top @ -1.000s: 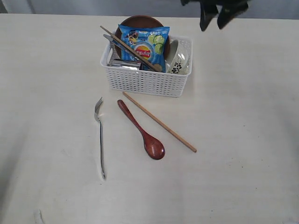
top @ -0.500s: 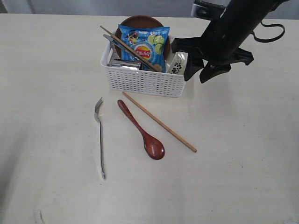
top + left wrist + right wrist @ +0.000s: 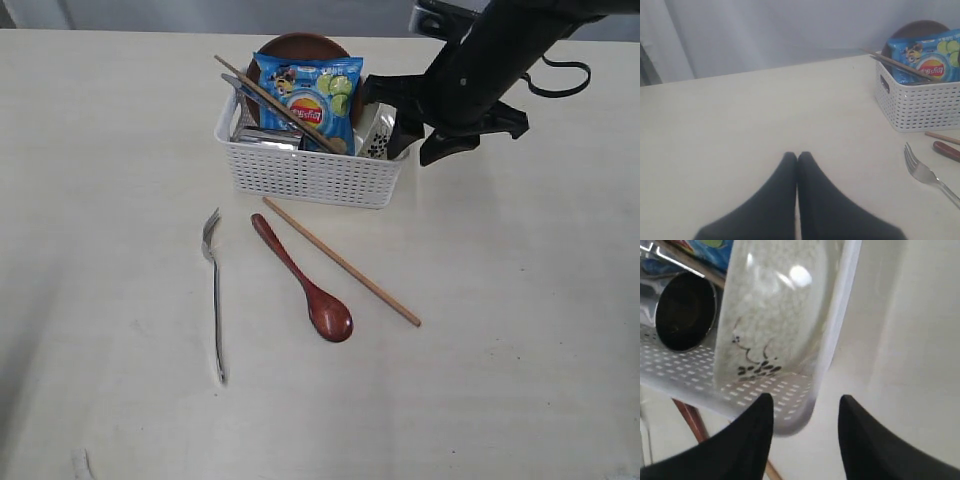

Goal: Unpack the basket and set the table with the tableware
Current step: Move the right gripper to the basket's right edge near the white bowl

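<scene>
Right wrist view: right end effector [image 3: 805, 400] open, fingers either side of the basket [image 3: 839, 325] end wall, bowl [image 3: 771, 310] on edge just inside, so closing could pinch the wall and drag everything; left end effector [image 3: 797, 159] closed, empty, over the tabletop [image 3: 740, 110].

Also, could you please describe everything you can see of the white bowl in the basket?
The bowl is glossy white, ceramic-looking, with a dark floral sprig. It stands on edge at the right end of the perforated basket, leaning on the end wall, beside the steel cup and blue snack bag. The open right gripper hangs over that wall; no contact with the bowl shows.
</scene>
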